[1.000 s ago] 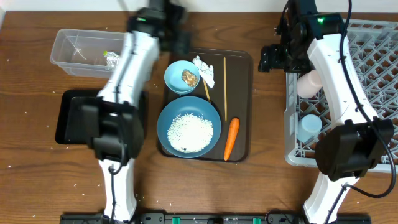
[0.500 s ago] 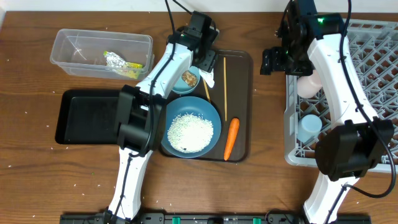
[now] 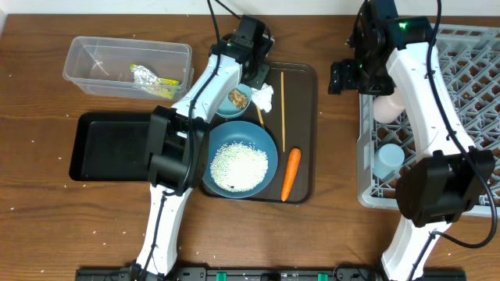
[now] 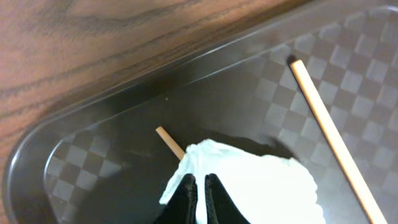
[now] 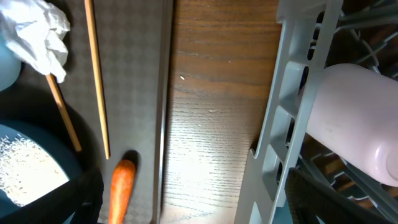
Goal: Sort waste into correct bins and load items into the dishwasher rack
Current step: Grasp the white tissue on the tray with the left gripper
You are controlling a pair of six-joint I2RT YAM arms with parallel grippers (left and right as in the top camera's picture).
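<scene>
My left gripper [image 3: 256,80] is shut on the crumpled white tissue [image 3: 262,95] at the back of the brown serving tray [image 3: 306,133]. In the left wrist view the fingers [image 4: 186,194] pinch the tissue [image 4: 255,180], which covers one chopstick [image 4: 168,140]; the other chopstick [image 4: 329,137] lies to the right. A small light blue bowl [image 3: 224,105] holds a brown lump [image 3: 237,97]. The large blue bowl [image 3: 238,160] holds rice. A carrot [image 3: 290,173] lies beside it. My right gripper [image 3: 344,76] hangs open, with nothing in it, beside the grey rack [image 3: 461,86].
The clear tub [image 3: 101,66] at the back left holds the silver and yellow-green wrapper [image 3: 148,76]. A black tray [image 3: 109,147] lies in front of it. A pinkish-white cup [image 3: 388,104] and a light blue cup [image 3: 387,161] sit in the rack's left side.
My left arm came down to the serving tray, and its gripper closed on the tissue. The right arm has stayed where it was.
</scene>
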